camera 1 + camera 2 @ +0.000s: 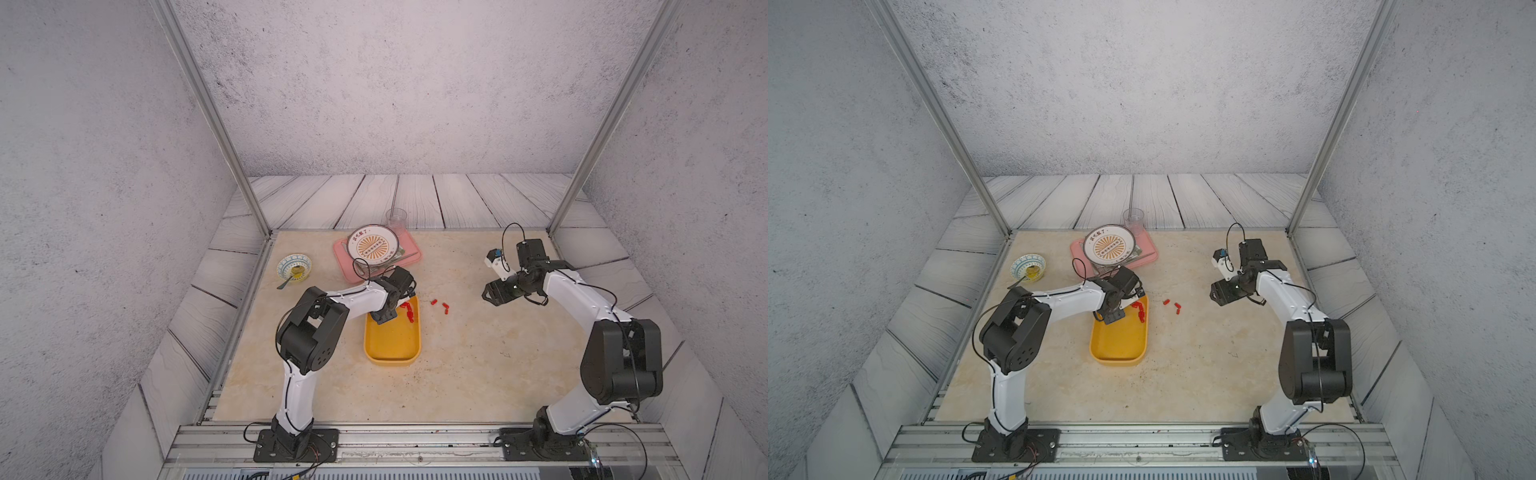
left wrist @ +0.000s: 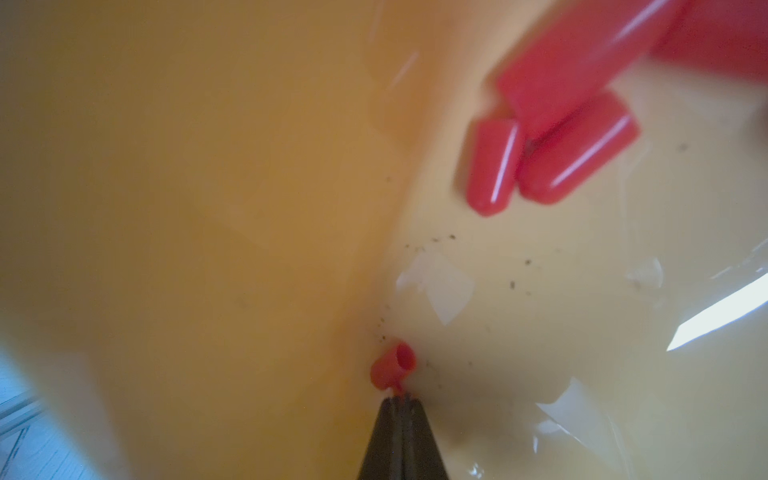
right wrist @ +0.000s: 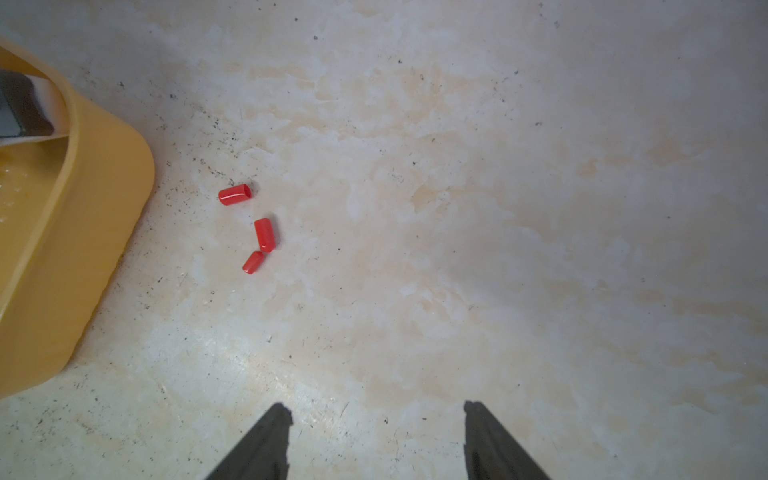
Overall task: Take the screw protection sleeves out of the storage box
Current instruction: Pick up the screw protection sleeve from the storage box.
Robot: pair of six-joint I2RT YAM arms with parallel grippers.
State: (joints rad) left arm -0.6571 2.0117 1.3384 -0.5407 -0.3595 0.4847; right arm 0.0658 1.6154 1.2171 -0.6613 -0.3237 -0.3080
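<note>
Yellow plastic box (image 1: 392, 353), shallow with rounded corners, on the beige stone-look table (image 1: 478, 374) between the two arms. The left gripper (image 2: 401, 400) is down inside the box's far end. Its jaws are closed tight, with one red sleeve (image 2: 392, 368) caught by its edge at the very tips, low against the box wall. More sleeves (image 2: 561, 145) lie heaped just beyond it in the box; both top views show them as a red cluster near the far right wall.

Three sleeves (image 3: 264, 235) lie out on the table just beside the box on its right side, two of them touching end to end. The right gripper (image 3: 376, 409) hangs over bare table well apart from them, jaws wide, holding nothing.

Writing: red characters along the rim of the round plate (image 1: 372, 245), which sits on the pink tray (image 1: 343, 262) behind the box. Too small to read.
</note>
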